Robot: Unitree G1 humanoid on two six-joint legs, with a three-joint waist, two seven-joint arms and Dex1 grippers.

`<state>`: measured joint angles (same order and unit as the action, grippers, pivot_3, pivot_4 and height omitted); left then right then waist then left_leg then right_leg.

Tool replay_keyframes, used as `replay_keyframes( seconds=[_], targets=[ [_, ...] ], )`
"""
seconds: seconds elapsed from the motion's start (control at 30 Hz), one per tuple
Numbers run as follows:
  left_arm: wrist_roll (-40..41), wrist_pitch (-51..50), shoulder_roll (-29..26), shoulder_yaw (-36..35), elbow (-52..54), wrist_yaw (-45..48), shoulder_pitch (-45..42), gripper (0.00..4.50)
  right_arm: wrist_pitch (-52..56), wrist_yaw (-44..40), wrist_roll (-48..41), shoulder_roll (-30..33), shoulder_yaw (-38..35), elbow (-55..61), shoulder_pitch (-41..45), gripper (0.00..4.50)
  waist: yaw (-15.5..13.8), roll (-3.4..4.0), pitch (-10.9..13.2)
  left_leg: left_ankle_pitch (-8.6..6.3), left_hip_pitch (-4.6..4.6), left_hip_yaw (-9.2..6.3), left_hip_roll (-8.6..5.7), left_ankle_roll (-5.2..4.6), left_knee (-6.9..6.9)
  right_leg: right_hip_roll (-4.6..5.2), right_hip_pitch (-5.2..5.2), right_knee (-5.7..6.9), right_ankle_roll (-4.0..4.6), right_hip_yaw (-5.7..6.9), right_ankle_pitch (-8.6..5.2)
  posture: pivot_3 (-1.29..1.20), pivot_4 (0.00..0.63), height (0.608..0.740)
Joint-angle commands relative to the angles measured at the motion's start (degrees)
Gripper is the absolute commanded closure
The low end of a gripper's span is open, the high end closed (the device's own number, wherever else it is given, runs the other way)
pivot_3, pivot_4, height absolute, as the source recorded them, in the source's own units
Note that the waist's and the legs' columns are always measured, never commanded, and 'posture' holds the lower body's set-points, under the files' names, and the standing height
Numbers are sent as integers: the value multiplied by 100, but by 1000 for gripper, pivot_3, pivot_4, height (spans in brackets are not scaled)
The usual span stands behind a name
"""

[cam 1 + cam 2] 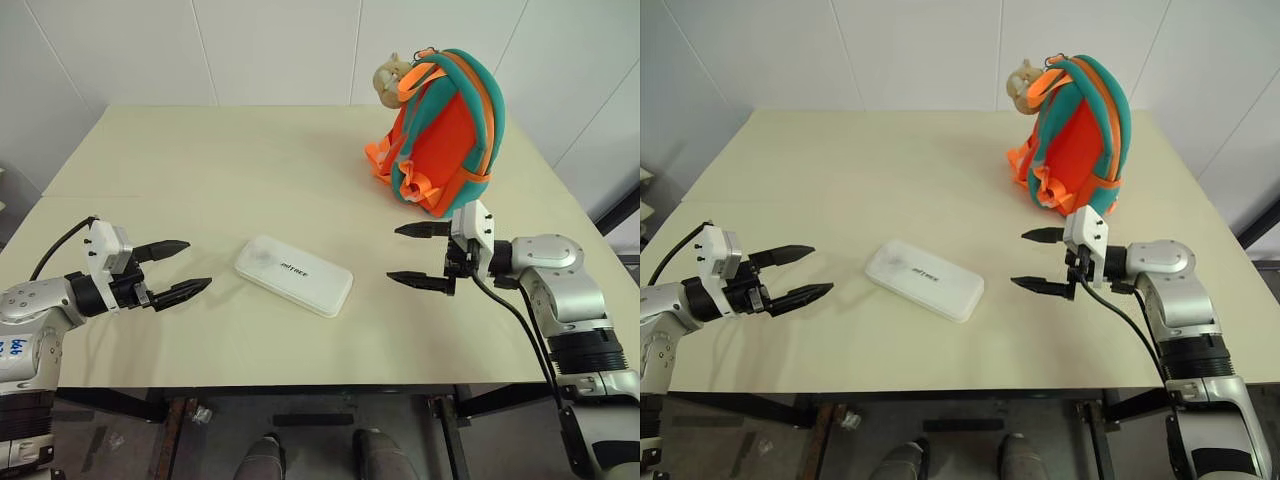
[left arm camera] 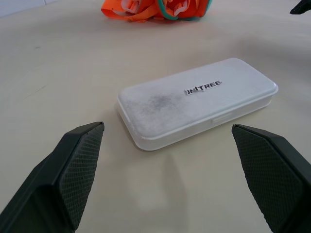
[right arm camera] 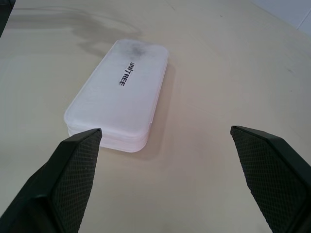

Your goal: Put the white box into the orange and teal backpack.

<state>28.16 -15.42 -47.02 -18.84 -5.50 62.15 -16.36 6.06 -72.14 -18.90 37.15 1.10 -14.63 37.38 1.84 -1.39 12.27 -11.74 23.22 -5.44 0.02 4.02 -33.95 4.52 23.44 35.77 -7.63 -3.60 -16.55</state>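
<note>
The white box point(image 1: 293, 275) lies flat near the front middle of the table, dark lettering on its lid. My left gripper point(image 1: 179, 268) hovers open just left of it, pointing at it, nothing between its fingers point(image 2: 73, 170). To the box's right my right gripper point(image 1: 418, 255) is open too, aimed at the box point(image 3: 119, 92), with a gap of bare table between. The orange and teal backpack point(image 1: 445, 135) stands upright at the back right, a tan plush toy point(image 1: 390, 78) hanging near its top. The box point(image 2: 197, 99) sits a short way ahead of the left fingers.
The cream table point(image 1: 200, 170) stretches wide behind the box. Its front edge point(image 1: 300, 385) runs close below both grippers. A white wall rises behind the table.
</note>
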Motion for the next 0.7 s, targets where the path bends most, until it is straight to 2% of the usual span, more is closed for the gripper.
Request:
replay_keyframes(
  seconds=[0.03,0.23,0.3,0.33,0.37,0.57,0.7],
  targets=[
    [1,88,-34,37,123,46,-64,0,-230,58,80,-80,-25,-170,185,18,5,0,0,0,0,0,0,0,0,0,0,1,0,0,0,0,150,740],
    [-131,231,111,291,-163,-11,-397,0,-290,99,217,-189,90,-177,19,18,-8,0,0,0,0,0,-1,0,0,0,0,3,0,0,0,0,150,740],
    [-304,444,178,427,-475,-46,-701,0,-208,93,199,-231,153,29,-124,387,-17,0,0,0,-1,-1,-1,0,-1,-1,0,6,0,0,0,0,150,740],
    [-386,591,204,458,-682,-77,-857,386,-203,78,207,-251,202,132,-211,599,-18,0,0,0,-1,-2,-1,0,-2,-1,0,7,0,1,0,0,150,740],
    [-443,702,223,477,-834,-94,-966,494,-201,67,213,-261,236,206,-273,825,-18,-1,0,0,-1,-3,-1,1,-4,-2,0,8,0,2,0,0,150,740],
    [-804,1349,312,686,-1802,-83,-1560,2398,-313,79,341,-258,486,811,-959,2919,-12,-1,-1,0,0,-3,-4,1,-9,-1,-1,11,-5,1,2,0,150,740],
    [-1361,1819,502,859,-3103,-744,-2243,3721,-257,221,477,-353,713,1091,-1245,4304,-9,-2,-1,1,-1,-3,-3,0,-15,-3,0,15,-7,1,3,0,150,740]
  ],
)
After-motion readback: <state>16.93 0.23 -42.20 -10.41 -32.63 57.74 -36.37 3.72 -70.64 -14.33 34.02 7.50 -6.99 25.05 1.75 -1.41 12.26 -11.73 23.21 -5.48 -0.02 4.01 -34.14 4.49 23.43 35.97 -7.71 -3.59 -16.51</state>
